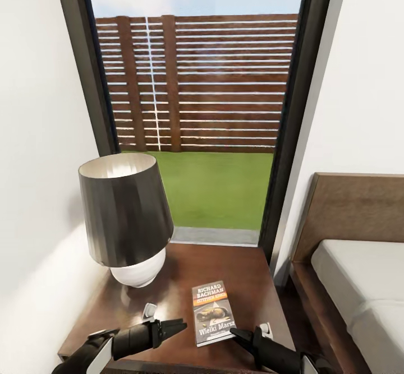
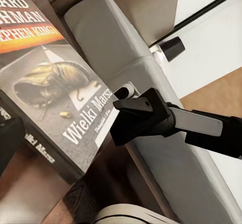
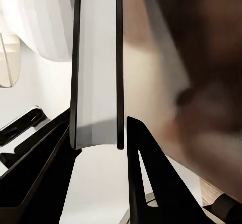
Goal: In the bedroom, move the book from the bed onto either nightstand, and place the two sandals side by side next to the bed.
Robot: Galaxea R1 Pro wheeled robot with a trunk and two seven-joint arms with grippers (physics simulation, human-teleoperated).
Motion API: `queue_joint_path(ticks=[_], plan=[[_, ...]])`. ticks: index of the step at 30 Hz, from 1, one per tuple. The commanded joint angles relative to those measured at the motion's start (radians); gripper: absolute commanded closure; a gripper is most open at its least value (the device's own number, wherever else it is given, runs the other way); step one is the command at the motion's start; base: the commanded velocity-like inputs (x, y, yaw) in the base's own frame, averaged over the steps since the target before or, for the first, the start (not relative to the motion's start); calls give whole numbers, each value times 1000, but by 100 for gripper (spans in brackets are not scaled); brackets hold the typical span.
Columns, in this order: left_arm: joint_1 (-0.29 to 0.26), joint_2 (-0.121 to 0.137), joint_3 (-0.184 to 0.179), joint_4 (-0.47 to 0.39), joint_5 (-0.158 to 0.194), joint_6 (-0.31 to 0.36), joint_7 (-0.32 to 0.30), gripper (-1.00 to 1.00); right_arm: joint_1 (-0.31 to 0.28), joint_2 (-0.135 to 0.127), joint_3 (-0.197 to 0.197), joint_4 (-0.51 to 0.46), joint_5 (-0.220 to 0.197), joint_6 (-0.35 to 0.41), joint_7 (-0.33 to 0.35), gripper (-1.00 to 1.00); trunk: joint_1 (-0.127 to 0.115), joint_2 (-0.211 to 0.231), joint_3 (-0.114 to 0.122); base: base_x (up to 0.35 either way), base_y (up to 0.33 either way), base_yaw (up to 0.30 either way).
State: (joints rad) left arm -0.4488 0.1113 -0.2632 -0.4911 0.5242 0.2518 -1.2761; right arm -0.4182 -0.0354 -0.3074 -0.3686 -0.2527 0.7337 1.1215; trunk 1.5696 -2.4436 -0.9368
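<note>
Here the right gripper (image 1: 242,336) has its jaws clenched on the near edge of the book (image 1: 213,312); in the right wrist view the two dark fingers (image 3: 146,183) stand on either side of the book's pale page edge (image 3: 98,68), which runs straight away from the camera. The left gripper (image 1: 174,326) points toward the book from the lamp's side, its tips just beside the book's cover and apart from it, and whether its jaws are parted or closed cannot be told. From the left wrist view the book (image 2: 53,93) shows its cover with a picture of a worn shoe and the words "Wielki Marsz", and the right gripper (image 2: 136,118) sits at the book's corner. The book is on the nightstand (image 1: 235,267), lying flat or nearly so on the glossy dark reddish-brown top near its front edge, title end away from the window. Beside the book on the nightstand stands a lamp (image 1: 126,220) with a dark grey shade and a round white base. Beyond the nightstand a tall dark-framed window (image 1: 196,110) looks onto green grass and a slatted brown fence. On the far side of the nightstand from the lamp is the bed (image 1: 359,284), with its pale mattress and brown headboard against the white wall.
</note>
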Motion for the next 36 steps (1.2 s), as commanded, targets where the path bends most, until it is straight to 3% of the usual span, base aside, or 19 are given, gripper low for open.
queue_joint_path(ticks=[1, 27, 36], plan=[[-1, 1, -7, 0, 10, 11, -1, -100, -1, 0, -2, 0, -2, 6, 1, 100, 0, 0, -1, 0, 0, 0], [-1, 2, -7, 0, 10, 11, 0, -100, 0, 0, -2, 0, -2, 6, 1, 100, 0, 0, -1, 58, 0, 0], [-1, 2, -7, 0, 10, 12, 0, -100, 0, 0, -2, 0, -2, 6, 1, 100, 31, -57, -30, 0, 0, 0]])
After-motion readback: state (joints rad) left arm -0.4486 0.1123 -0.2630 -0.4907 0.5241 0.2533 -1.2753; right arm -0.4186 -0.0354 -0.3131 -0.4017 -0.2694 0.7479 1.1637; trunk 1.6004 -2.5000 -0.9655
